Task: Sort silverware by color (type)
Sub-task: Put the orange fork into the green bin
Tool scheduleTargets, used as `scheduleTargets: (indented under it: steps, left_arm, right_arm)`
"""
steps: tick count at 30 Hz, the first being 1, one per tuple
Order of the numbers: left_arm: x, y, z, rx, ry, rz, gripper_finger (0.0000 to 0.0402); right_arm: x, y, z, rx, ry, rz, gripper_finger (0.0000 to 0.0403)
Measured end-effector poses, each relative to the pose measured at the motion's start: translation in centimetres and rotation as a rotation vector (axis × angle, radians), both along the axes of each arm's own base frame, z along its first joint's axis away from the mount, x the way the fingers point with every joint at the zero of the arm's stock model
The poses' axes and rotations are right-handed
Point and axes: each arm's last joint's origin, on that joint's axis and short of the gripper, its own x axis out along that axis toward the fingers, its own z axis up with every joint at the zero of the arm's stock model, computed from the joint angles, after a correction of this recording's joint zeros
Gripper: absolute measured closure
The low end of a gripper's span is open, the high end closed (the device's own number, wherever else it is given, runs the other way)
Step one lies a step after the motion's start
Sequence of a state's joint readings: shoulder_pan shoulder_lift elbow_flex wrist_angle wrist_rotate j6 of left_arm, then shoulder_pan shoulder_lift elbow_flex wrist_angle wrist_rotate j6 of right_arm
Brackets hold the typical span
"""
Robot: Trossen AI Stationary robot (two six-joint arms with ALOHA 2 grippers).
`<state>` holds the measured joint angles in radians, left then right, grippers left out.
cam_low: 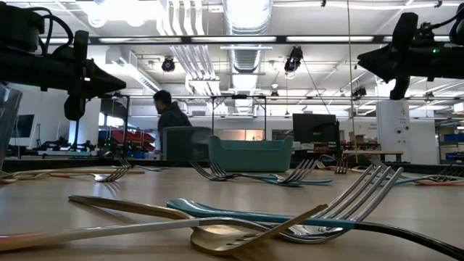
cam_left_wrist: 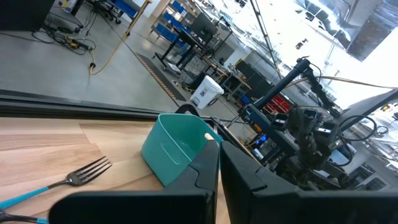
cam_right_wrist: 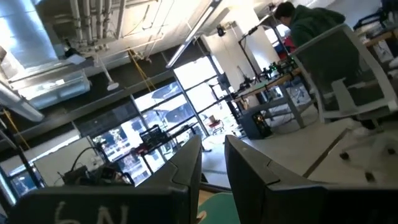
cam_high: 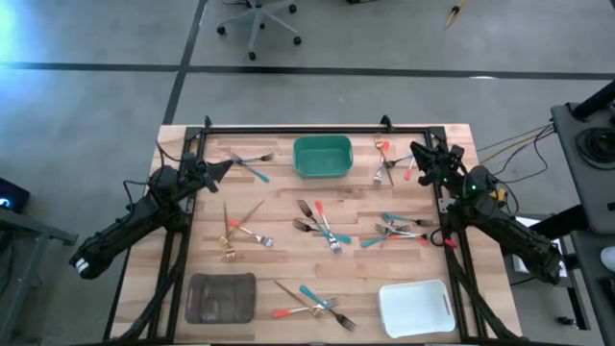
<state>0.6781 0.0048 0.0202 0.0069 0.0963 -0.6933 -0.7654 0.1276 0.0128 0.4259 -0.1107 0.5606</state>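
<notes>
The silverware lies scattered flat on the wooden table: gold forks (cam_high: pixel 240 226) left of centre, teal- and red-orange-handled forks in the middle (cam_high: pixel 322 226) and right of it (cam_high: pixel 399 231), more by the near edge (cam_high: pixel 312 303). A teal-handled fork (cam_high: pixel 252 165) (cam_left_wrist: pixel 62 180) lies just past my left gripper (cam_high: pixel 226 165) (cam_left_wrist: pixel 220 155), which hovers shut above the table's far left. My right gripper (cam_high: pixel 415 152) (cam_right_wrist: pixel 212 146) hovers over the far right, a narrow gap between its fingers, beside red-orange-handled forks (cam_high: pixel 384 161).
A green tray (cam_high: pixel 322 156) (cam_left_wrist: pixel 174 149) stands at the far middle between the grippers. A grey tray (cam_high: pixel 221 298) sits at the near left and a white tray (cam_high: pixel 415 308) at the near right. A black frame rail runs along the far edge (cam_high: pixel 317 128). A person shows in the room beyond (cam_low: pixel 170 119).
</notes>
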Motion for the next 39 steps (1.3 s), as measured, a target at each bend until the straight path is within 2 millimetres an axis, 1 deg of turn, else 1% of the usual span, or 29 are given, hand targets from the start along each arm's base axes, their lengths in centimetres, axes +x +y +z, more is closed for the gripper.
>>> scheduleTargets:
  steps: [2,6,9,12,15,17,19,21,24,26,29,32,33,35,39]
  left_arm:
    - [0.0,0.0,0.0,0.000,0.000,0.000,0.0401]
    - [0.0,0.0,0.0,0.000,0.000,0.000,0.0401]
    - [0.0,0.0,0.0,0.000,0.000,-0.001,0.0401]
    - [0.0,0.0,0.0,0.000,0.000,0.000,0.0401]
    - [0.0,0.0,0.0,0.000,0.000,0.000,0.0401]
    - [0.0,0.0,0.0,0.000,0.000,0.000,0.0401]
    - [0.0,0.0,0.0,0.000,0.000,-0.001,0.0401]
    - [0.0,0.0,0.0,0.000,0.000,0.000,0.0401]
    - [0.0,0.0,0.0,0.000,0.000,0.000,0.0401]
    - [0.0,0.0,0.0,0.000,0.000,0.000,0.0401]
    - [0.0,0.0,0.0,0.000,0.000,0.000,0.0401]
    - [0.0,0.0,0.0,0.000,0.000,0.000,0.0401]
    - [0.0,0.0,0.0,0.000,0.000,0.000,0.0401]
    - [0.0,0.0,0.0,0.000,0.000,-0.001,0.0401]
    - [0.0,0.0,0.0,0.000,0.001,0.000,0.0401]
  right_arm:
    - [0.0,0.1,0.2,0.018,-0.045,0.041,0.0339]
    - [-0.3,0.4,1.2,-0.042,-0.132,0.062,0.0339]
    - [-0.6,0.7,2.0,-0.106,-0.204,0.040,0.0339]
    - [-1.0,0.7,2.5,-0.135,-0.269,-0.032,0.0339]
    - [-1.4,0.5,2.8,-0.084,-0.355,-0.129,0.0339]
    - [-1.3,0.4,3.3,-0.024,-0.373,-0.125,0.0339]
    - [-1.0,0.2,4.5,0.025,-0.342,-0.100,0.0339]
    - [-0.5,-0.2,5.8,0.078,-0.248,-0.086,0.0339]
    - [0.4,-1.1,7.5,0.175,-0.021,-0.147,0.0339]
    - [1.3,-2.4,7.8,0.355,0.171,-0.250,0.0339]
    - [1.8,-3.7,7.6,0.648,0.465,-0.420,0.0339]
    - [2.2,-4.6,7.5,0.847,0.691,-0.485,0.0339]
    - [2.5,-4.9,7.4,0.880,0.751,-0.490,0.0339]
    - [3.3,-5.7,6.9,0.891,0.867,-0.459,0.0339]
    - [5.0,-7.4,4.8,0.932,1.005,-0.400,0.0339]
